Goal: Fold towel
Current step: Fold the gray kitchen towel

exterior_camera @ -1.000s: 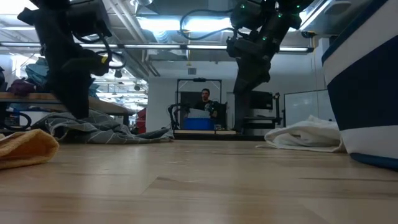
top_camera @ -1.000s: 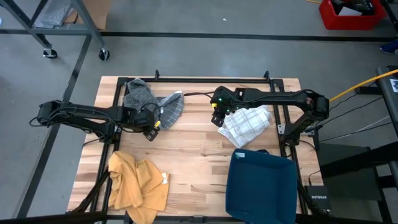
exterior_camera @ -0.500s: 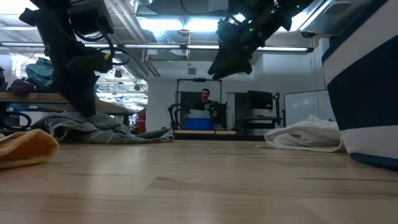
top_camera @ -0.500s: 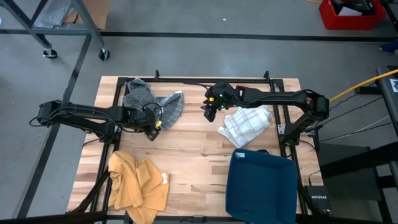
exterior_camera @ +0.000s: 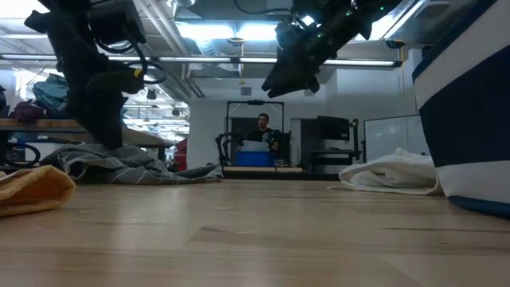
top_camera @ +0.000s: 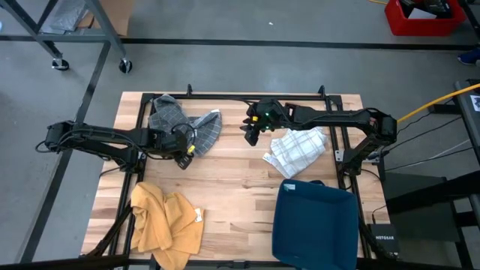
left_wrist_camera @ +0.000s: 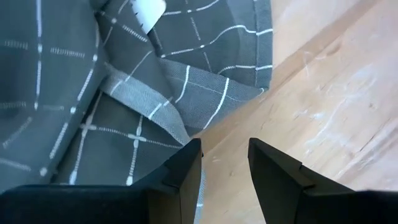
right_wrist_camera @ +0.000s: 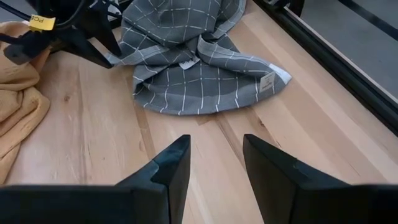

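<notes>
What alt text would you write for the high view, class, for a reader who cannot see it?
Two dark robot arms reach over a wooden table towards a crumpled grey checked towel; the open left gripper is at its near edge, the open right gripper hangs empty beside it. A white checked towel, a mustard-yellow cloth and a dark blue bin also lie there.

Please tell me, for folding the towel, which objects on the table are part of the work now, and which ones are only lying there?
Part of the work:
- grey checked towel, crumpled
- left gripper, open, at the towel's edge
- right gripper, open, raised, facing the towel

Only lying there:
- white checked towel, folded
- yellow cloth
- blue bin
</notes>
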Robot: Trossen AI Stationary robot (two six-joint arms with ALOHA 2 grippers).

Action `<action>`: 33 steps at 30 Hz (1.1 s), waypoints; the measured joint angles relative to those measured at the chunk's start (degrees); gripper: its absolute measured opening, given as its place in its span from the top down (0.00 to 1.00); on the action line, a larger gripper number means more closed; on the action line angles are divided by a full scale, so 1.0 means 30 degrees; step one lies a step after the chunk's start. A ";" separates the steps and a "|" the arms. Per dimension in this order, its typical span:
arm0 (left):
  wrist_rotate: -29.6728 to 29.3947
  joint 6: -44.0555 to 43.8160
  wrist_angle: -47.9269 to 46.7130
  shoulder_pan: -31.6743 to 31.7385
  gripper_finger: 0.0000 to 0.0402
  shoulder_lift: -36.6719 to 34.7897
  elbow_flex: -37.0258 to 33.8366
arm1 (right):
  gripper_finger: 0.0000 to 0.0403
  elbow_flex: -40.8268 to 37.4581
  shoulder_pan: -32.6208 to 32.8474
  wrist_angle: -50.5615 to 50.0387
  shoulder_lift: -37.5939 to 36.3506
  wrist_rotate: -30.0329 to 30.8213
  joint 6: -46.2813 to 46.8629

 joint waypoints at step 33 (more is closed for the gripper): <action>-0.0491 -0.2003 0.1453 0.2188 0.70 0.3576 0.0000 | 0.62 0.0000 0.0000 0.0344 0.0000 0.0000 -0.0022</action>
